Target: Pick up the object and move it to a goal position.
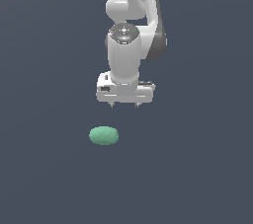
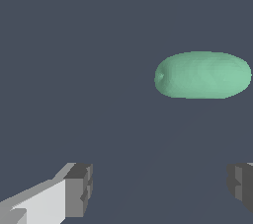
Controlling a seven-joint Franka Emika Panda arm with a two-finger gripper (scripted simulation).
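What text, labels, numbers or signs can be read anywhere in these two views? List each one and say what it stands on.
None can be read. The arm's round top cap carries small red and green specks, too small and blurred to read as characters. The gripper, the mint-green object and the dark floor bear no markings in the exterior view. In the wrist view, the object and the fingers are plain too.

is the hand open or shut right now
Open. In the wrist view the hand has its two fingers wide apart with bare floor between; the green blob lies outside them.
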